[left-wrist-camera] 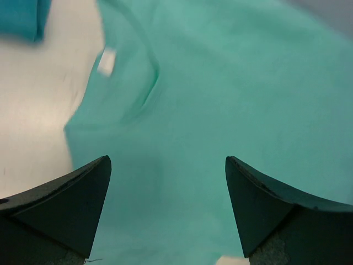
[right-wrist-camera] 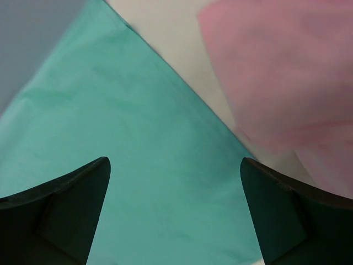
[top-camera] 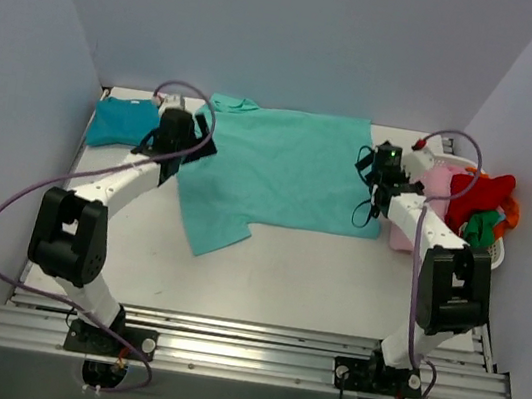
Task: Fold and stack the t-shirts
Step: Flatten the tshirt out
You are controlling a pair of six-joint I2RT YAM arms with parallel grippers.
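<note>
Across the far half of the table (top-camera: 283,283) the light turquoise t-shirt (top-camera: 281,167) lies spread out flat, one sleeve reaching toward the near side at its left. Over its left edge, by the collar (left-wrist-camera: 149,83), the left gripper (left-wrist-camera: 166,160) hangs with its jaws spread wide and nothing between them. Over the shirt's right edge the right gripper (right-wrist-camera: 175,160) is spread just as wide, also holding nothing. Neither pair of fingertips touches the cloth.

At the far left corner the teal-blue t-shirt (top-camera: 121,121) lies folded, apart from the turquoise one; the left arm covers its right end. The left wrist view is blurred, a small white label (left-wrist-camera: 106,61) beside the neckline showing only as a smear.

Just right of the turquoise shirt a pink garment (top-camera: 430,185) lies partly behind the right arm, with a strip of bare table between the two. Whether it reaches into the white basket (top-camera: 495,254) at the right edge is unclear. That basket holds a red garment (top-camera: 479,198), a green garment (top-camera: 479,231) and something orange (top-camera: 513,210).
</note>
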